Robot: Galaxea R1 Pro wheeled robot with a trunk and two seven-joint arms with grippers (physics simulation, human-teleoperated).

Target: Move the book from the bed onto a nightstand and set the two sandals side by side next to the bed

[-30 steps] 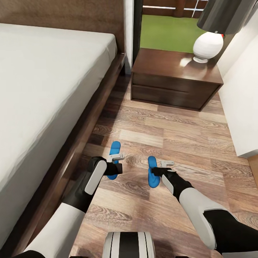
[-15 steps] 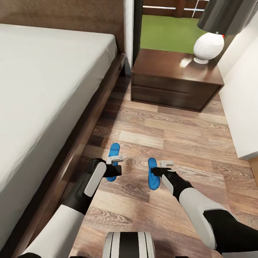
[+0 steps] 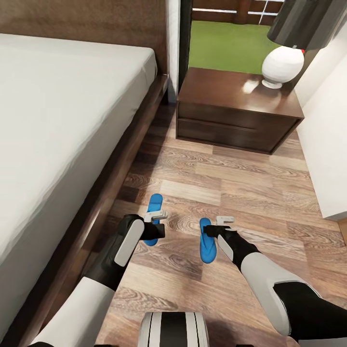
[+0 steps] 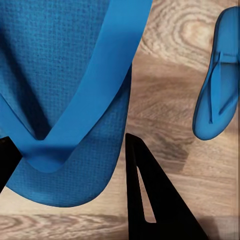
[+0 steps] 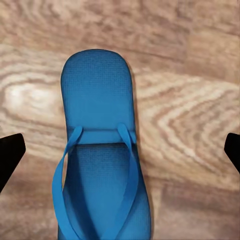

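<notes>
Two bright blue sandals lie along the wood floor beside the bed [image 3: 58, 120]. My left gripper [image 3: 157, 217] is shut on the left sandal [image 3: 154, 202], close to the bed frame. In the left wrist view that sandal [image 4: 65, 100] looms large against one dark finger [image 4: 150, 200], and the other sandal [image 4: 217, 95] lies further off. My right gripper [image 3: 220, 222] stands open just above the right sandal [image 3: 206, 243]. That sandal [image 5: 102, 150] lies flat between widely spread fingertips [image 5: 10, 155]. The nightstand [image 3: 231, 91] stands ahead. The book is out of view.
A white-based lamp [image 3: 283, 65] with a dark shade stands on the nightstand's right side. Behind it a dark-framed window [image 3: 226, 43] shows grass. A white wall [image 3: 327, 144] bounds the floor strip on the right. The bed's dark frame [image 3: 120, 183] runs along the left.
The whole view has shifted down slightly. The right sandal now lies a little nearer to me relative to the right gripper. The left gripper still holds its sandal.
</notes>
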